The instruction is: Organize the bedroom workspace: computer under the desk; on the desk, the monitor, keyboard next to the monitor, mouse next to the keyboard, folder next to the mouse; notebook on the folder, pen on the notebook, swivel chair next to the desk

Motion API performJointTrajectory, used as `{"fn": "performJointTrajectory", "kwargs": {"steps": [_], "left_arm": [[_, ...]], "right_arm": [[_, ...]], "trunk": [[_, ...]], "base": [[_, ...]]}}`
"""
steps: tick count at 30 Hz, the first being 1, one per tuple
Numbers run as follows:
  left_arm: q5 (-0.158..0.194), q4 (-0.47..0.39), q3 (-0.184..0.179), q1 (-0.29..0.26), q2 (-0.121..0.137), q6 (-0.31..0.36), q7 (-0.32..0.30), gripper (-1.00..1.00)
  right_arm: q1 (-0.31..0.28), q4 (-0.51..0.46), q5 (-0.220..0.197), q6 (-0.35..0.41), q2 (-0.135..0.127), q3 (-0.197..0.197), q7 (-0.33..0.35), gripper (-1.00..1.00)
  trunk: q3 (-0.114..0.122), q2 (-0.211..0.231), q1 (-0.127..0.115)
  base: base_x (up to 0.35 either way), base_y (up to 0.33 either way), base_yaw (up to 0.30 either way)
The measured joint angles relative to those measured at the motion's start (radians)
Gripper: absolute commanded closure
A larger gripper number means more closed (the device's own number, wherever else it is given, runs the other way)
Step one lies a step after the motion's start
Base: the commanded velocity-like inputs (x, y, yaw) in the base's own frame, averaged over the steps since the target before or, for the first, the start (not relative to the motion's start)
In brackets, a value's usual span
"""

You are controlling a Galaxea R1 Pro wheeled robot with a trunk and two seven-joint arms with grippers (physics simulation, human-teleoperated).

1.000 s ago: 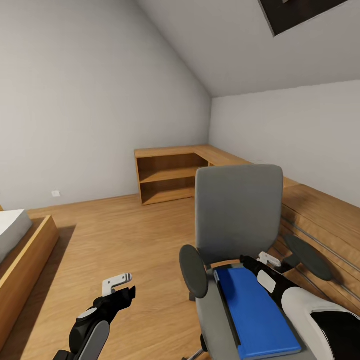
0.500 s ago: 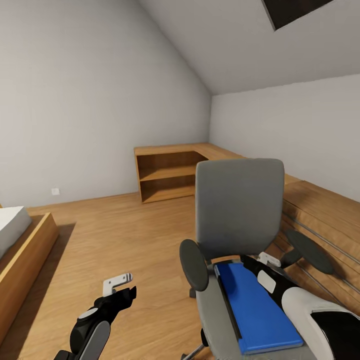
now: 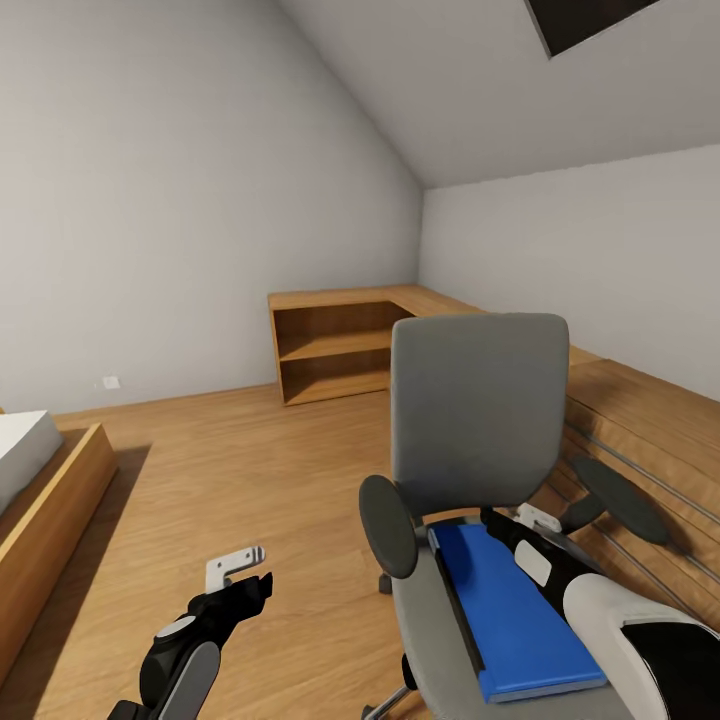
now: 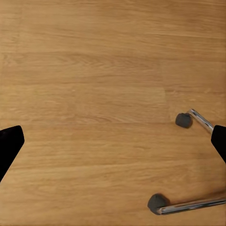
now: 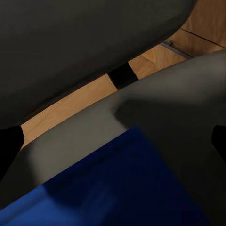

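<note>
The swivel chair (image 3: 475,410) stands at the right, its grey back upright and its black armrests out to both sides. The bright blue folder (image 3: 510,610) lies flat on its grey seat (image 5: 179,108). My right gripper (image 3: 500,525) hovers over the folder's far end near the chair back, open, with the folder (image 5: 117,188) below its fingers. My left gripper (image 3: 245,578) hangs open over the wood floor to the left of the chair, and its wrist view shows two chair castors (image 4: 183,120) on chrome spokes.
Low wooden corner shelving (image 3: 340,350) stands against the far wall. A wooden bed frame (image 3: 50,500) with a white mattress is at the left. A slanted wooden panel (image 3: 650,430) runs along the right behind the chair. Open floor lies between bed and chair.
The whole picture has shifted slightly, so the camera moved a little. Both arms keep their places in the picture, and the folder still lies on the seat.
</note>
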Motion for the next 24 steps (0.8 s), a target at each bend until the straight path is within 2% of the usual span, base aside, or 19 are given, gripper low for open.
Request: {"fn": "performJointTrajectory", "kwargs": {"steps": [6,11,24], "left_arm": [[0.001,0.0,0.0,0.0,0.0,0.001,0.0,-1.0],[0.001,0.0,0.0,0.0,0.0,0.002,0.001,-1.0],[0.002,0.001,0.002,0.0,0.0,0.0,0.0,-1.0]], "right_arm": [[0.0,0.0,0.0,0.0,0.0,0.0,0.0,-1.0],[0.0,-0.026,0.0,0.0,0.0,0.0,0.0,-1.0],[0.0,-0.031,0.0,0.0,0.0,-0.002,0.0,-1.0]], "trunk": [[0.0,0.0,0.0],[-0.016,-0.035,0.019],[-0.016,-0.035,0.019]], "base": [[0.0,0.0,0.0],[0.0,0.0,0.0],[0.0,0.0,0.0]]}}
